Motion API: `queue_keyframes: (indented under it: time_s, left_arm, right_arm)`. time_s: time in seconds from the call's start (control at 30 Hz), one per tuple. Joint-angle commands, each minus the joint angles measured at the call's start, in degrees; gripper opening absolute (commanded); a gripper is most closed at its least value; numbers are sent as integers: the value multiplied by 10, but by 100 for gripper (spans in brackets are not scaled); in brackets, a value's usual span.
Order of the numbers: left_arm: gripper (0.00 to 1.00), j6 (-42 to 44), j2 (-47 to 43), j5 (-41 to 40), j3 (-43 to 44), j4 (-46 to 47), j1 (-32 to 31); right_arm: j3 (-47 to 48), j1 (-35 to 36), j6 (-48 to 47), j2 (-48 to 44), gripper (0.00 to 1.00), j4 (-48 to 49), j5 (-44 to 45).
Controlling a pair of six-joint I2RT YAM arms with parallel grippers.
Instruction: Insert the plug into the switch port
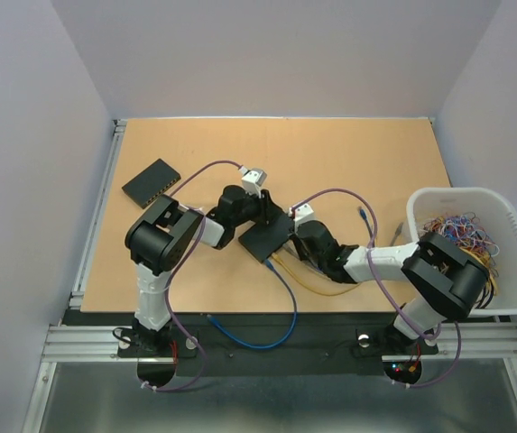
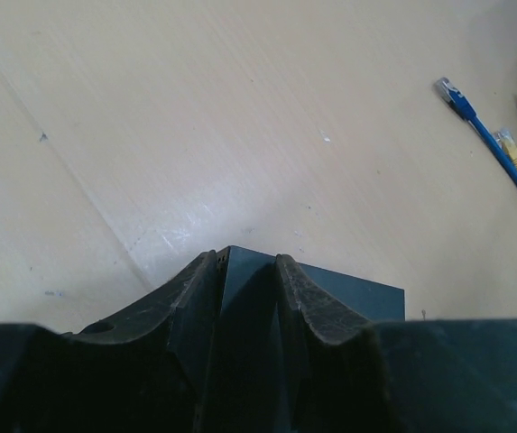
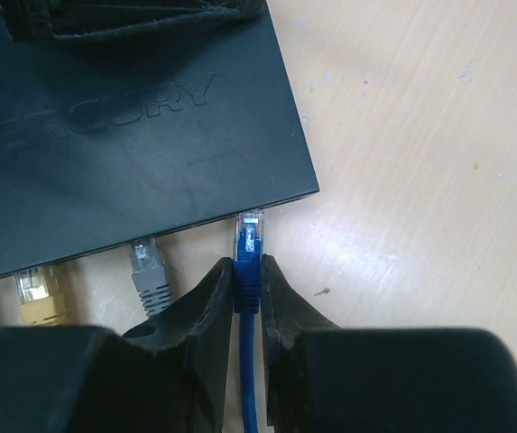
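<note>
The left pincer (image 2: 247, 259) clamps the switch (image 3: 132, 135); the right pincer (image 3: 247, 267) grips the blue plug (image 3: 249, 233). Its tip sits just beside the switch's edge, not yet in

top external: high above and behind the arm bases, looking down on the whole table (image 1: 357, 162), distant | left wrist: close and low, facing forward between left fingers (image 2: 181, 302) over the switch (image 2: 366, 298) | right wrist: close, looking down past right fingers (image 3: 199, 311) onto the blue plug (image 3: 249, 236) | shared: switch, all three views
</note>
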Motion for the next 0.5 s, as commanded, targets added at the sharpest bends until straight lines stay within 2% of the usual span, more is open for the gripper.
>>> queue_keyframes:
  time_s: [0.0,0.27,0.47]
  left_arm:
    - [42,-33,-47,45,-52,-50,-26]
    - [42,-50,-117,8,-128,-77,-51]
    - [42,-52,-103,-7,-143,-68,-85]
  right_arm:
    - [-1,0,-20,-29,1,93,-82]
    - [-8,16,-28,-31,0,98,-171]
    - [-9,30,-37,-36,0,94,-200]
